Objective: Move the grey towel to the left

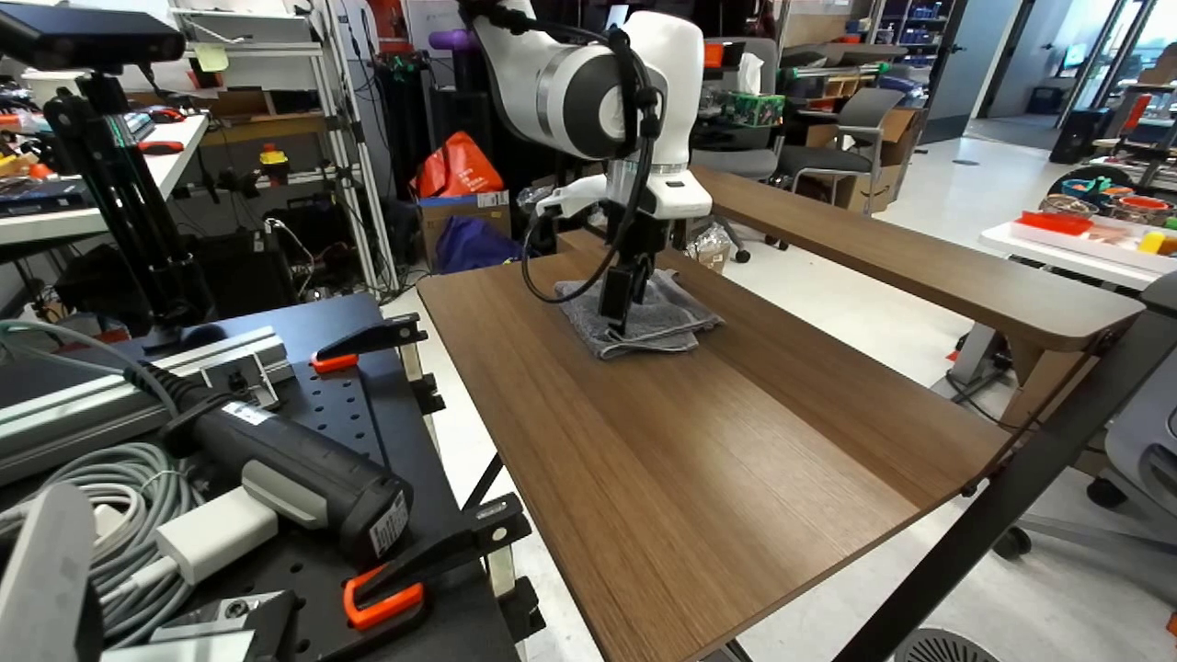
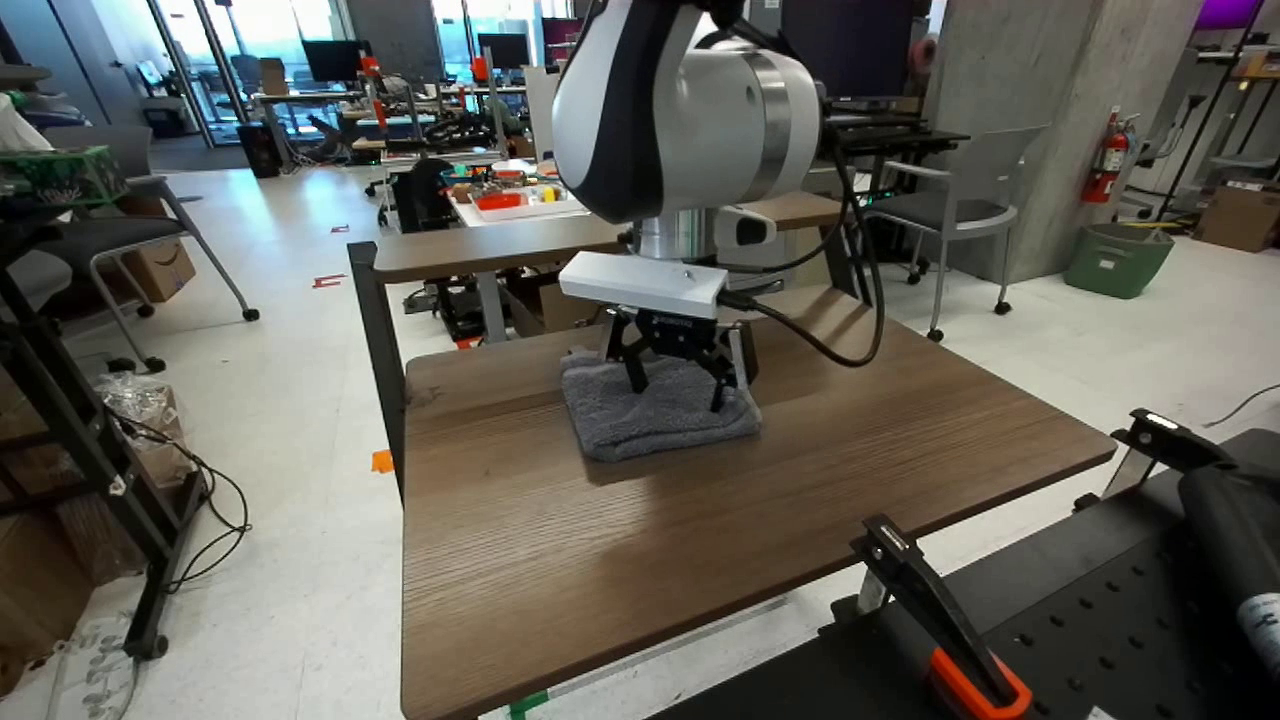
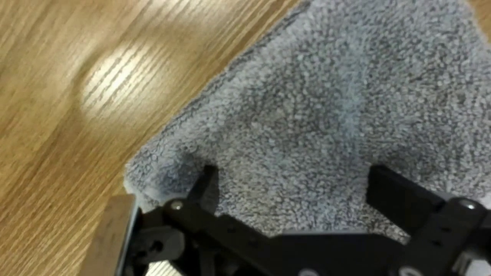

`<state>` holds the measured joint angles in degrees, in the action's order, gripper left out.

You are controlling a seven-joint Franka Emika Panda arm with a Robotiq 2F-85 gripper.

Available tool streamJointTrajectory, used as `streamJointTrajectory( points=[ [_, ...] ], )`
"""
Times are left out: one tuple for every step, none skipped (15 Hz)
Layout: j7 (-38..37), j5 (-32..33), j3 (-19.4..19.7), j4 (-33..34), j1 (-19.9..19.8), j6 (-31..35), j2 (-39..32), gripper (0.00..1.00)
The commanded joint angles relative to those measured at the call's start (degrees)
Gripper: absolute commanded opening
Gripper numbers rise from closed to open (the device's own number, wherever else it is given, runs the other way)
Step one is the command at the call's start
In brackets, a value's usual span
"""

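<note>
The towel (image 2: 640, 430) lies folded on the table (image 1: 662, 441), directly beneath the gripper (image 3: 294, 169), whose fingers (image 3: 399, 195) stand well spread with towel between them, none of it visibly pinched. The coming grasp turns on where they sit — both within the towel's outline in the wrist view, one near a corner and the other well inside — so closing would probably have to bunch the top layer into a ridge before any pull to the left.
</note>
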<state>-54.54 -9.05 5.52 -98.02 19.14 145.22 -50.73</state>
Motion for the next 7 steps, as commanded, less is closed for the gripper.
streamJointTrajectory(
  points=[
    [-1.45, 2.61, 0.22, -4.37, 1.74, -0.22, 6.54, 1.0],
    [-1.22, 3.17, 0.21, -5.84, 2.07, 0.41, 8.66, 1.0],
    [-0.91, 3.66, 0.14, -7.93, 2.47, 1.16, 11.34, 1.0],
    [-0.32, 4.12, -0.16, -9.18, 2.41, 0.57, 13.3, 1.0],
    [-0.73, 3.26, -0.97, -3.38, 0.98, 0.08, 7.22, 1.0],
    [-0.77, 3.67, -1.07, -4.82, 1.22, 0.07, 9.33, 1.0],
    [-0.79, 3.97, -1.15, -6.06, 1.33, 0.06, 10.95, 1.0]
  ],
)
